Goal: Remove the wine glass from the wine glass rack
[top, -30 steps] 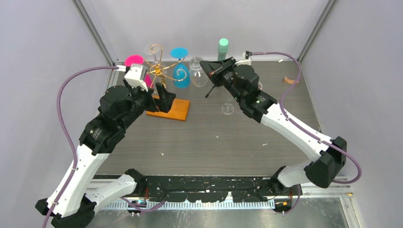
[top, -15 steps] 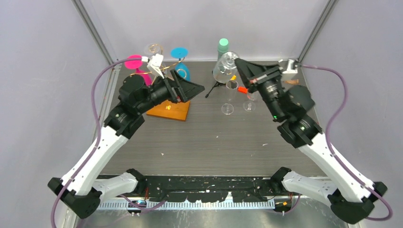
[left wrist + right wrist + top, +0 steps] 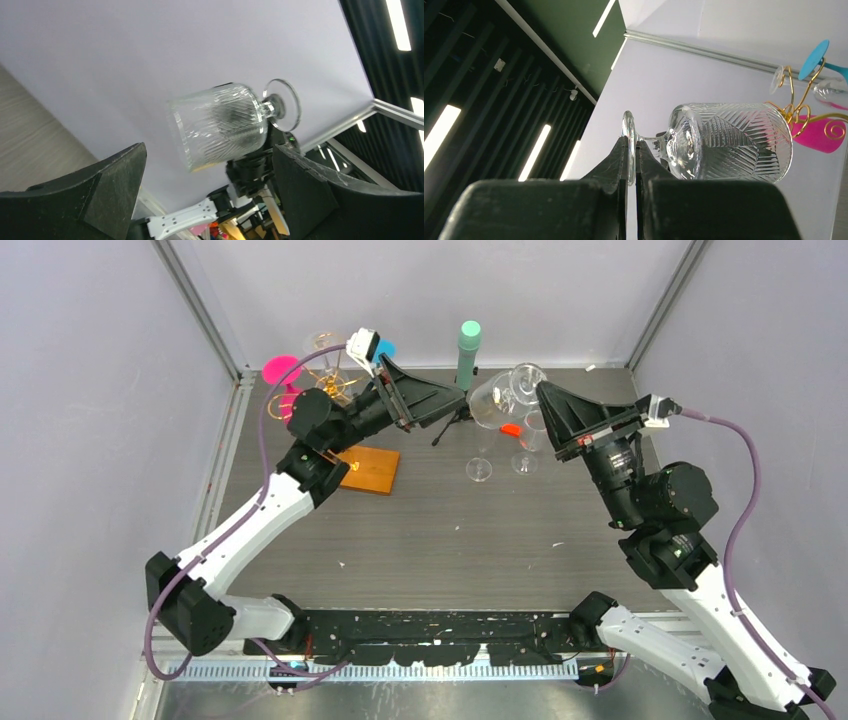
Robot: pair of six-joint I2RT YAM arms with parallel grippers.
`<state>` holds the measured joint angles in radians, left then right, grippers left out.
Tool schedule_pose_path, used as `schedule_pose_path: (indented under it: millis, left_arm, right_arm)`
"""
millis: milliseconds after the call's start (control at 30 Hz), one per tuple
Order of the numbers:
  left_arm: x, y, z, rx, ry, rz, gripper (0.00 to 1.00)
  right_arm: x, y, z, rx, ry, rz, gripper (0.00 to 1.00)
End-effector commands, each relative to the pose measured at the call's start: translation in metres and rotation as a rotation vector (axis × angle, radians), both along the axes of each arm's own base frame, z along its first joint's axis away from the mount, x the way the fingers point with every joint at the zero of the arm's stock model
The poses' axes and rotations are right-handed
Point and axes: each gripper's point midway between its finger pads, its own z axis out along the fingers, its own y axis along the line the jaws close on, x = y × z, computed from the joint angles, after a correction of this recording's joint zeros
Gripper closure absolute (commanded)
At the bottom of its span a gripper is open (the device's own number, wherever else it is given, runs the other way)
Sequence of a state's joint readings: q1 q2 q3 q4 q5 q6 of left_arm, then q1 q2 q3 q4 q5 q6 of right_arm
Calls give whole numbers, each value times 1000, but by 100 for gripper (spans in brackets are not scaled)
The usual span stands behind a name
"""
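Wine glass now sideways, mid-air

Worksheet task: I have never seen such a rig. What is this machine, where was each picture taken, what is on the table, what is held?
Two white-and-black robot arms are bolted at the near edge. The wide picture looks down from above and behind them; the other two come from a camera on each wrist. On the grey wood-grain table stand a gold wire wine glass rack on an orange-brown wooden base, a mint-green cylinder on a black tripod, and two clear stemmed glasses. The right tool is shut on the foot of a clear ribbed wine glass, held sideways in the air. The left tool is open, facing that glass.
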<state>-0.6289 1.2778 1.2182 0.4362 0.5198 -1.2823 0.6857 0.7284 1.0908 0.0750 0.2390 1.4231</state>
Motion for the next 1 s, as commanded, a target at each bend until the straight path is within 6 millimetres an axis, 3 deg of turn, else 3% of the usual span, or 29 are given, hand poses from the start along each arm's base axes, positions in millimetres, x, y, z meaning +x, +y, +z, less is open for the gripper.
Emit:
schedule_pose_path:
  millis: [0, 67, 200, 533, 667, 967]
  left_arm:
    - [-35, -1, 54, -181, -78, -154, 0]
    - [-41, -3, 59, -212, -61, -199, 4]
    - [-60, 1, 73, -281, -54, -285, 21]
    - [-95, 27, 104, -388, -116, -331, 84]
    - [-112, 38, 120, -445, -172, -383, 100]
    - [-125, 47, 128, -462, -285, -366, 100]
  right_arm:
    - [-15, -5, 27, 138, -62, 73, 100]
    - [-15, -1, 27, 147, -63, 95, 100]
    - [-14, 3, 27, 154, -71, 111, 100]
    - [-7, 3, 15, 189, -38, 108, 100]
    - [-3, 11, 13, 189, -25, 133, 100]
    - [9, 30, 5, 170, 8, 180, 100]
